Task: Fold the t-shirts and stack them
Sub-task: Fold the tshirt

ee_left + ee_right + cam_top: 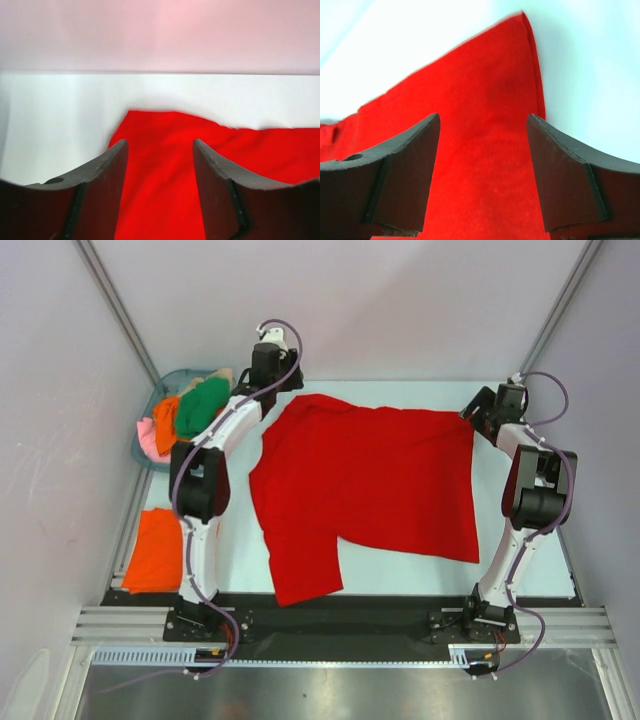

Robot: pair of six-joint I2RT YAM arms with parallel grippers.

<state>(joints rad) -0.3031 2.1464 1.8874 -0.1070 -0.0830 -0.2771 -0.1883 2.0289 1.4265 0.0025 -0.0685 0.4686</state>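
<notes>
Left gripper (160, 146): jaws spread wide with nothing between them; red cloth shows through the gap.
Right gripper (484, 120): jaws even wider and holding nothing, above a pointed corner of the cloth.
Contact: the left fingertips do not touch the cloth; cannot tell whether the right pair touches it.
Red t-shirt (370, 475): lies spread on the white table (410, 575) in the middle of the top view. One flap reaches toward the lower centre. The left gripper is at its upper-left corner, the right gripper at its upper-right corner.
Folded orange t-shirt (153, 550): lower left of the top view, just beside the left arm's lower link.
Basket (143, 454): upper left, heaped with a green shirt (203, 406), an orange shirt (166, 412), a pink shirt (150, 436) and a beige shirt (217, 375).
</notes>
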